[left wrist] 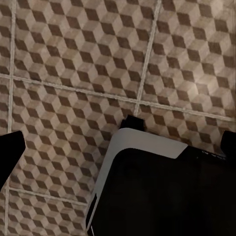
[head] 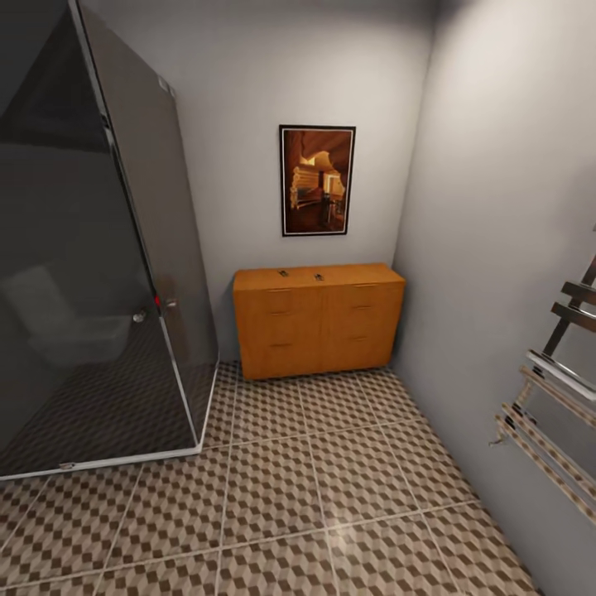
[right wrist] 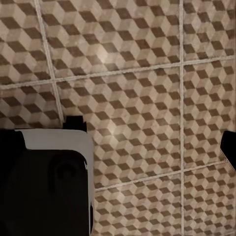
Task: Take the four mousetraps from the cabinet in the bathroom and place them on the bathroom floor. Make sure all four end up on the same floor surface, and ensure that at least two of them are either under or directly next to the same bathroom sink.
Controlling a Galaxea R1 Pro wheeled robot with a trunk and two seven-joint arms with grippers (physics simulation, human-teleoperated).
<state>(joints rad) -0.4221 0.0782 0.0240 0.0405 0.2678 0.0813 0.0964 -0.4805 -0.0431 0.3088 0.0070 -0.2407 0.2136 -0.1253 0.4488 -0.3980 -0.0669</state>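
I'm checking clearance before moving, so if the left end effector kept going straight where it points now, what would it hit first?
Probably the bathroom floor, its large tiles patterned with brown, beige and white cubes; the left wrist view looks onto it. The robot's own white-edged dark base sits nearby, and depth is unclear.

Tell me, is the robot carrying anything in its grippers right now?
Nothing is held. Both wrist views look down between spread fingers at bare bathroom floor. Two small objects, apparently mousetraps, lie on top of the cabinet across the room.
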